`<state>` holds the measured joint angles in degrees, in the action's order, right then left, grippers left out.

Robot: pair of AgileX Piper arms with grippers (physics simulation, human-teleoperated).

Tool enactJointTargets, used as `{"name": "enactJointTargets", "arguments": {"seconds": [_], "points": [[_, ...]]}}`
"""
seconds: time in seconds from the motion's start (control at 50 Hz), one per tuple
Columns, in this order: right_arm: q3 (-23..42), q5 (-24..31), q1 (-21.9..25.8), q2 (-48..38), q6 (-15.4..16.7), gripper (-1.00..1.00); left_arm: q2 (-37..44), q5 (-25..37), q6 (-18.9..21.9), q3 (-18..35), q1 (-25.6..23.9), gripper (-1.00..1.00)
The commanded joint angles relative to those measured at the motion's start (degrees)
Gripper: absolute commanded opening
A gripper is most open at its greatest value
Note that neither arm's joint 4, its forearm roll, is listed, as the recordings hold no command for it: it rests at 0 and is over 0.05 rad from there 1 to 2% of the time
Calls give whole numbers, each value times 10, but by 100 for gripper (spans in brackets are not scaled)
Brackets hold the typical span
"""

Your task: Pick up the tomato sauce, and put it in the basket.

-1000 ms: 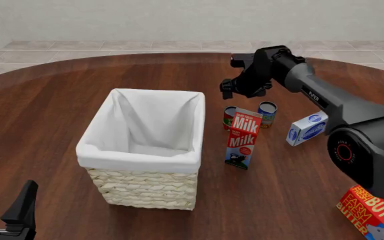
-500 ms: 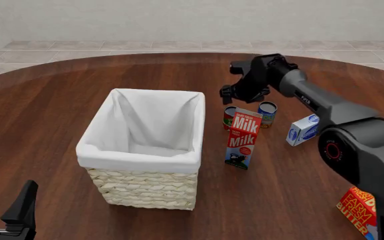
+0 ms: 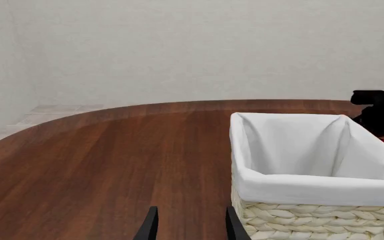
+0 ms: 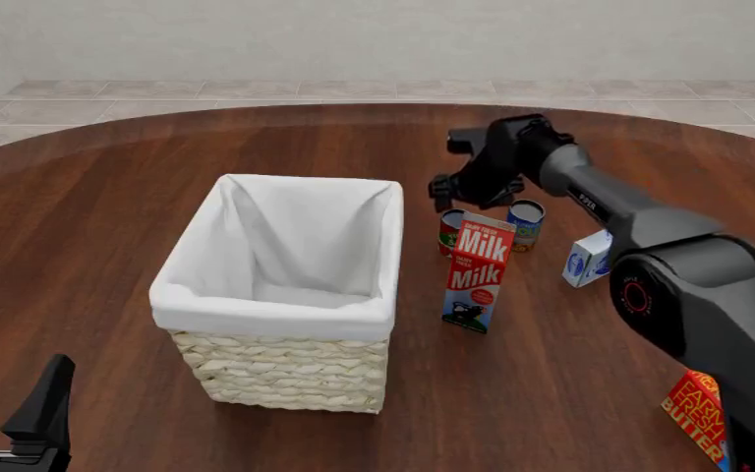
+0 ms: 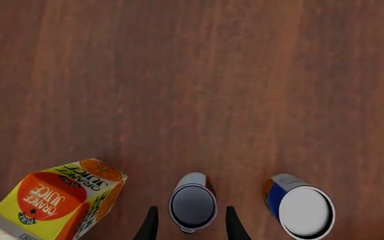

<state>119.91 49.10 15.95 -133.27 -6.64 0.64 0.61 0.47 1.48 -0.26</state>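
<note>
Two dark fingertips [image 5: 150,224] of our right gripper [image 5: 189,227] stand spread, one on either side of the tomato sauce [image 5: 193,202], which we view from above; we see no contact. We note its dark metal top, with red and a bit of green on its side. It stands upright on the table [image 4: 115,206], just beside the basket [image 4: 286,295], partly hidden behind the milk carton [image 4: 475,273]. Beside it stands a blue-labelled can [image 5: 299,206]. An orange juice carton [image 5: 58,202] stands near. Our left gripper [image 3: 189,227] hangs open and empty, near the basket's wicker side.
</note>
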Motion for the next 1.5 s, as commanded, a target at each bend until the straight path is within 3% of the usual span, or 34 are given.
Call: {"name": "enactJointTargets", "arguments": {"seconds": [0.02,1.12,1.5], "points": [[13,3,2,-17,-1,100,-1,2,0,1,2,100],[40,7,-6,-64,-4,100,-1,2,0,1,2,100],[23,2,-4,-68,-21,100,-1,2,0,1,2,100]]}}
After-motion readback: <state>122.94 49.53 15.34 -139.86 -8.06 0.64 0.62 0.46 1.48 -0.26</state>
